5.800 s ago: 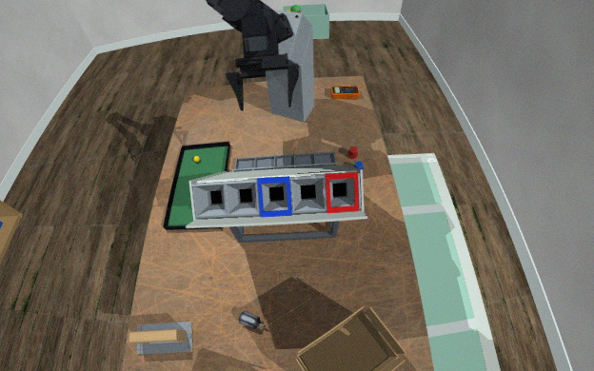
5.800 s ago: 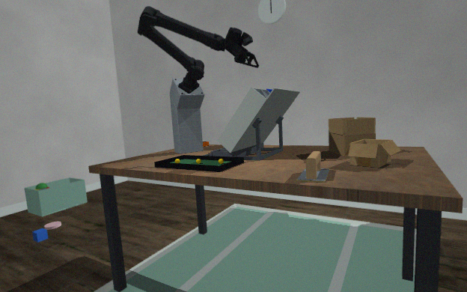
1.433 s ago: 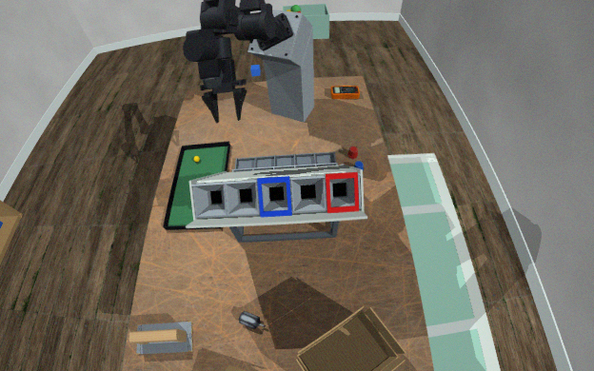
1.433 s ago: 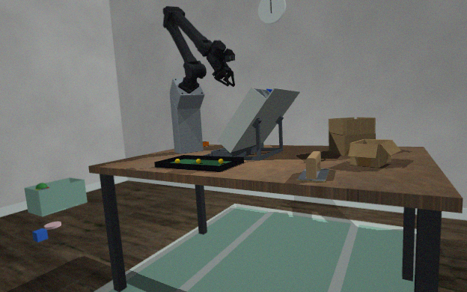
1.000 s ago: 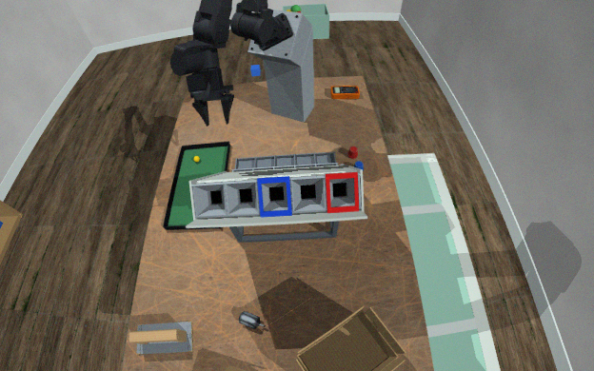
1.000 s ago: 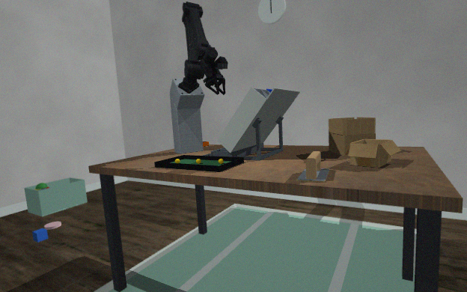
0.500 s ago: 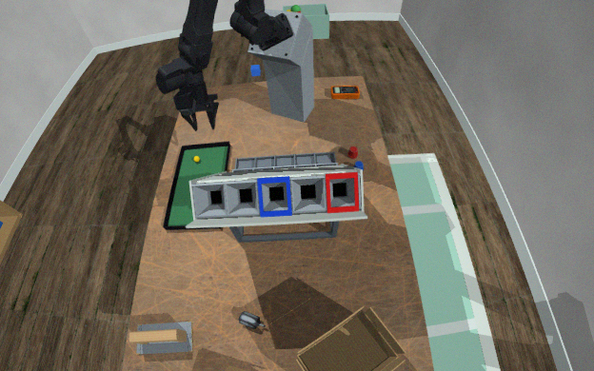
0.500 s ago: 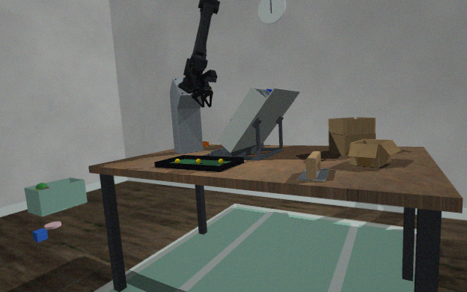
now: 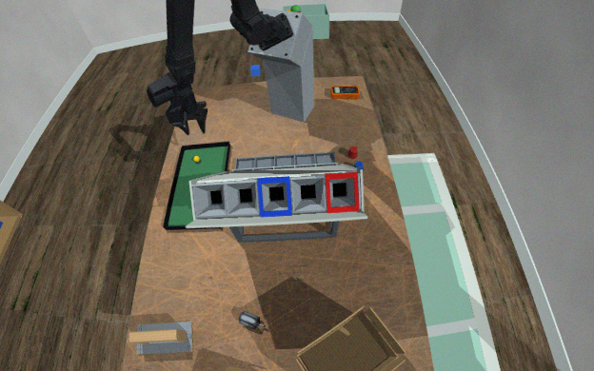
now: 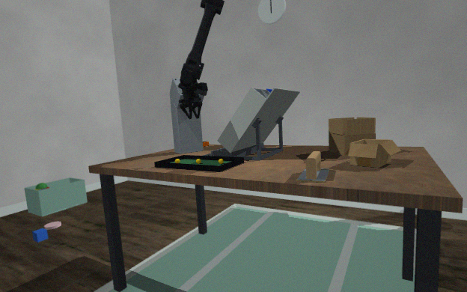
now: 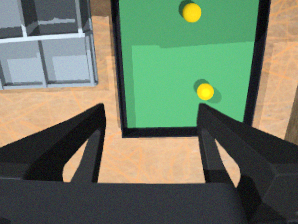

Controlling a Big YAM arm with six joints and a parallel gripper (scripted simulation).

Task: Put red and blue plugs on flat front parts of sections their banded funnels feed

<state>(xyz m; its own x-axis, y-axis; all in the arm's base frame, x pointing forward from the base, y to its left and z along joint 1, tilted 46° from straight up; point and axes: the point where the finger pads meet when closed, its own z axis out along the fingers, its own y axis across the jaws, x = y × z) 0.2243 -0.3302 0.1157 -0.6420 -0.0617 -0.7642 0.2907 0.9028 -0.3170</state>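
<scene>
Green tray left of the funnel rack, marbles resting in it, three counted from the exterior view. Gripper hovering well above the tray's far end, half open, holding nothing. Red plug and blue plug parked on the table behind the rack's right end, near the red-banded funnel; neither plug on any section front. Blue-banded funnel in the middle of the row. Bins along the rack's far side, contents not visible from here.

Judging by this: very early. No marble picked, no marble visibly dropped, so the hidden routing unknown for both colours. Left to do, probably: descend on a marble, grip it, release it above one banded funnel, note the receiving bin, repeat for the other funnel, then place each plug on its matching flat front.
</scene>
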